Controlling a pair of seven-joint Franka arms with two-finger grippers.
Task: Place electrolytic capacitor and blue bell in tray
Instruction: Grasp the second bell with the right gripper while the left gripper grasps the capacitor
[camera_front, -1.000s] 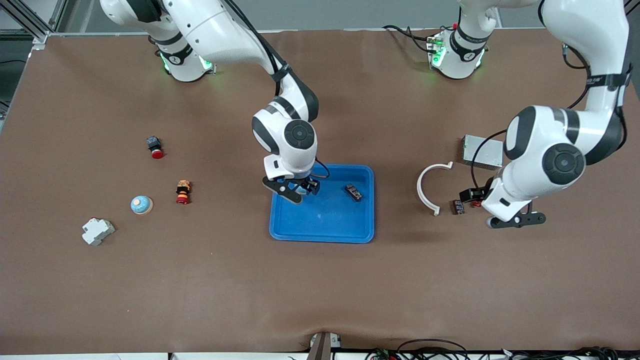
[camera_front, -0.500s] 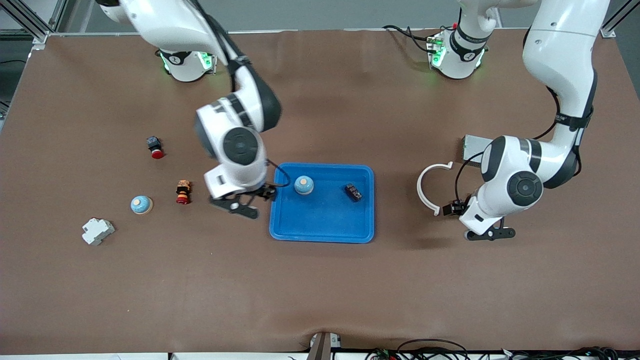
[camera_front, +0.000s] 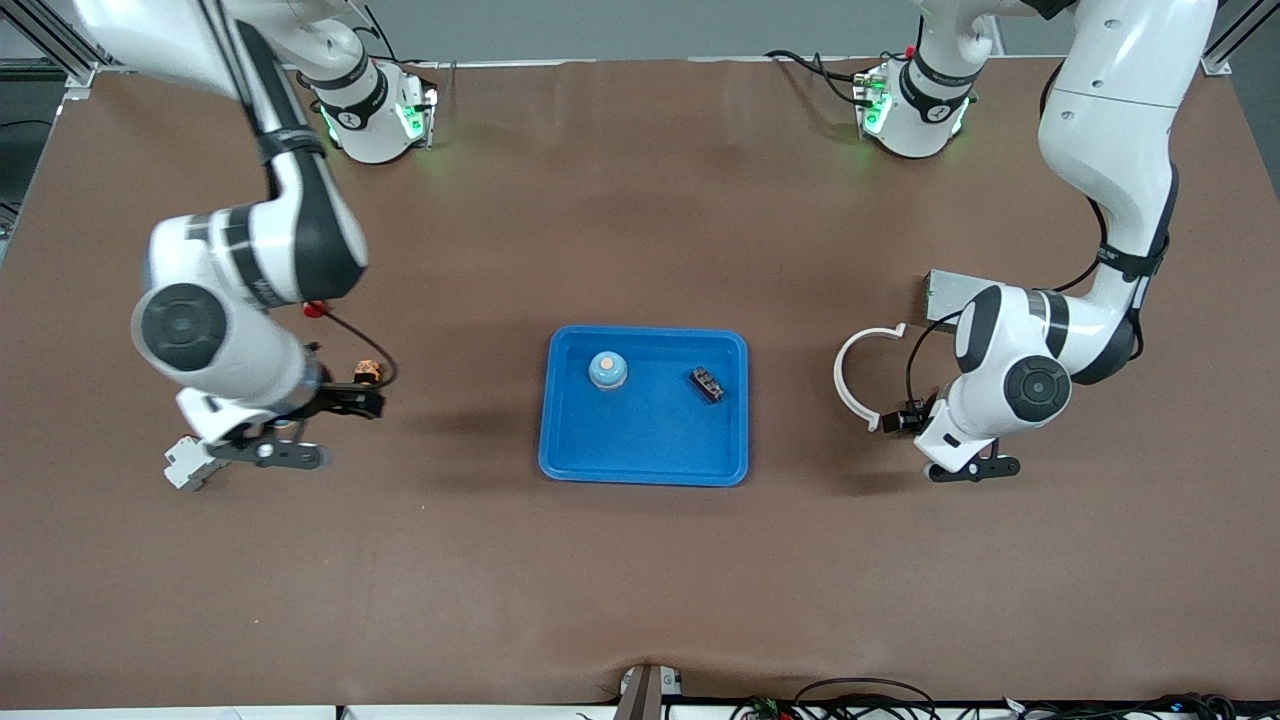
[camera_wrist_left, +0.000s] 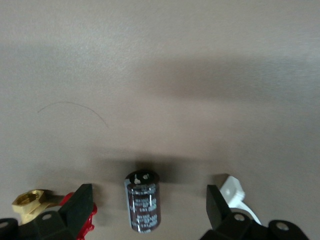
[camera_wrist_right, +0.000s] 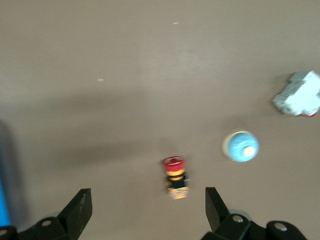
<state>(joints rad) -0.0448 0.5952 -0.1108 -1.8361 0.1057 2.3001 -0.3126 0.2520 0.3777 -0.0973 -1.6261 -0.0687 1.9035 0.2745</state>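
1. Tray (camera_front: 644, 462) is sitting mid-table, bare cloth all around; a bell (camera_front: 607, 369) and a small black part (camera_front: 706, 384) are lying in it.
2. Capacitor (camera_wrist_left: 142, 201) is lying between the left gripper's (camera_wrist_left: 147, 210) spread fingers, beside a white ring (camera_front: 850, 378) and grey box (camera_front: 945, 290).
3. Right gripper (camera_wrist_right: 147, 212), fingers apart, is hanging over a red button (camera_wrist_right: 175, 177), second bell (camera_wrist_right: 241, 146) and white block (camera_wrist_right: 299, 94); its arm is hiding that bell from the front.

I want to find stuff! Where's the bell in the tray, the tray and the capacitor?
bell (camera_front: 607, 369), front view, its dome.
tray (camera_front: 645, 440), front view, its bare floor.
capacitor (camera_wrist_left: 142, 201), left wrist view, its dark side.
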